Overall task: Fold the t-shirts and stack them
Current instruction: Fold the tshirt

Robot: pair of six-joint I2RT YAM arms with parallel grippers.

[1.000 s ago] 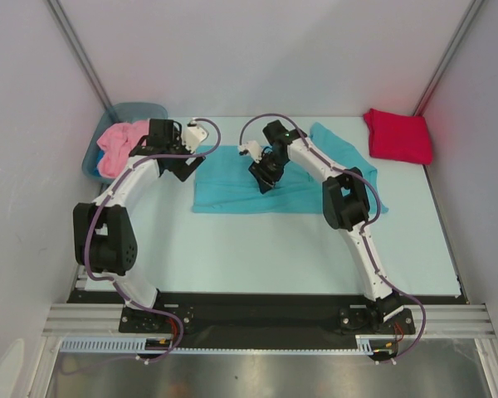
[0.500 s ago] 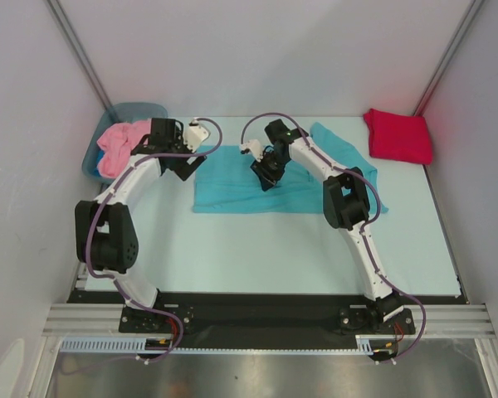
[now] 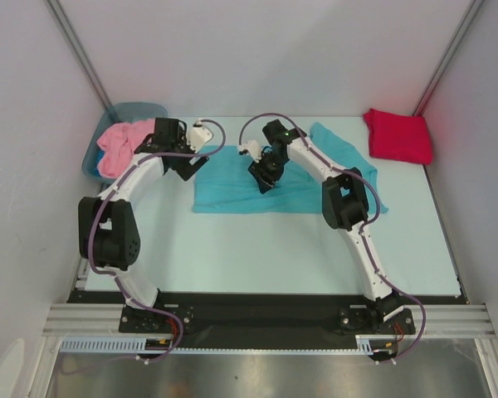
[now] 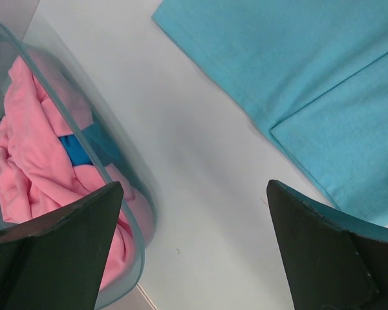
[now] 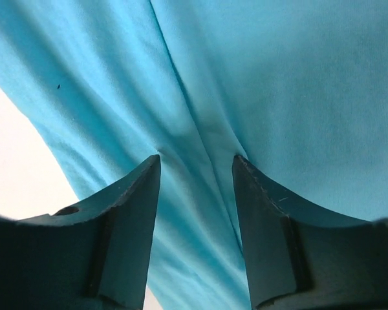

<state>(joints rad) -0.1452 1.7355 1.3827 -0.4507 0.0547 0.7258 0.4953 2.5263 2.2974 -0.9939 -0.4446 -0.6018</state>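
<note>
My left hand [image 4: 194,194] hung wide open above bare table [image 3: 257,249], between the grey-blue tub [image 3: 137,109] and the left edge of the turquoise t-shirt [image 3: 232,186], holding nothing. The pink t-shirt [image 4: 26,148] lay crumpled inside the tub at the far left corner. The turquoise t-shirt lay spread flat across the middle of the table, one part folded over itself. My right hand [image 5: 195,161] was down on it near its centre, fingers parted, with a raised crease of the cloth running between them and not pinched. The crimson t-shirt [image 3: 398,135] sat folded at the far right corner, well apart from both hands.
</note>
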